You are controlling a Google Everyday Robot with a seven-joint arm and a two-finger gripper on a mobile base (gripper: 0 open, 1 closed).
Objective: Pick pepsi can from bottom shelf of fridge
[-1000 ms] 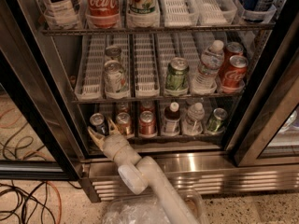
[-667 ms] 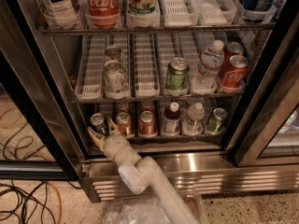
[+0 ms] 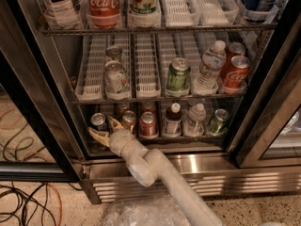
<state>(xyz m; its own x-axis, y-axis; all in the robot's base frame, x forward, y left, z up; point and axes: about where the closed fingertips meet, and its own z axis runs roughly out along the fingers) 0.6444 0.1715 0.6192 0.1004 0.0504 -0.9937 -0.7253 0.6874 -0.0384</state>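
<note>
Down low, pepsi can upright, end effector spread just beside it

pale arm angles up-left, claw spread wide, tips forward.

We see the fridge lit softly from inside, with a pale sheen on its steel base, while the floor at the left is lit a pale tan. Our pale tool, jaws spread at the left end of the bottom shelf, stands out bright against the dark pepsi can. The whole view is slightly soft, and the door frames lean outward toward the edges.
</note>
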